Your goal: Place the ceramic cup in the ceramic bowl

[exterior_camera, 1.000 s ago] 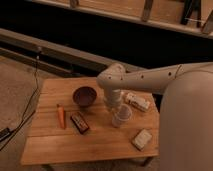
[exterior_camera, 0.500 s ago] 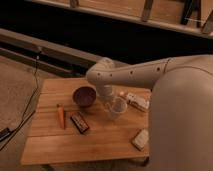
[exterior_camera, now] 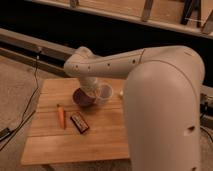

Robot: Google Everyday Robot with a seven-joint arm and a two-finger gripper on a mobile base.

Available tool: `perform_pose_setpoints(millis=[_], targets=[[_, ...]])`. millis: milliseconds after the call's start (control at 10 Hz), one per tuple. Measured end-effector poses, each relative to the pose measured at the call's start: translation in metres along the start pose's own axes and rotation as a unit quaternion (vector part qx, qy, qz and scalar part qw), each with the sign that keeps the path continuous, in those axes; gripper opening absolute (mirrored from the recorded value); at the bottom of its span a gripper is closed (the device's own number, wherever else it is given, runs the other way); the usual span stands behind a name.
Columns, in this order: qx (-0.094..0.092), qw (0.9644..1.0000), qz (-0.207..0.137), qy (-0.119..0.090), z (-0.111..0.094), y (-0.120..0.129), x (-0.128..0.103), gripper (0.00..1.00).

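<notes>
Nearest, at right, the pale shell of the robot arm fills the foreground and hides that side of the wooden table. On the table's front half lie a dark flat packet and, just left of it, a carrot, both where they were a second ago. Behind them stands the bowl. The gripper hangs at the bowl's right edge, closed on the cup, which it holds clear of the tabletop, tipped slightly, touching or nearly touching the bowl's rim. Within the last second the cup has left its spot right of centre and travelled left and away from the camera to the bowl. The carry therefore appears almost complete; what remains, by judgement, is to centre the cup over the hollow, lower it and let go. Farthest, a dark ledge runs along the back
</notes>
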Motion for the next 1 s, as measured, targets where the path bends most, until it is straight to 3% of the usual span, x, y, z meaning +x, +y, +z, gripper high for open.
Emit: perform_pose_setpoints(millis=[200, 400, 600, 1000], targets=[[0.020, 0.9982, -0.055, -0.009, -0.006, 0.013, -0.023, 0.00], [0.031, 0.9932, -0.111, -0.016, -0.006, 0.029, -0.045, 0.00], [0.023, 0.9873, -0.156, -0.022, 0.006, 0.043, -0.065, 0.00], [-0.007, 0.9797, -0.198, -0.028, 0.031, 0.051, -0.086, 0.00]])
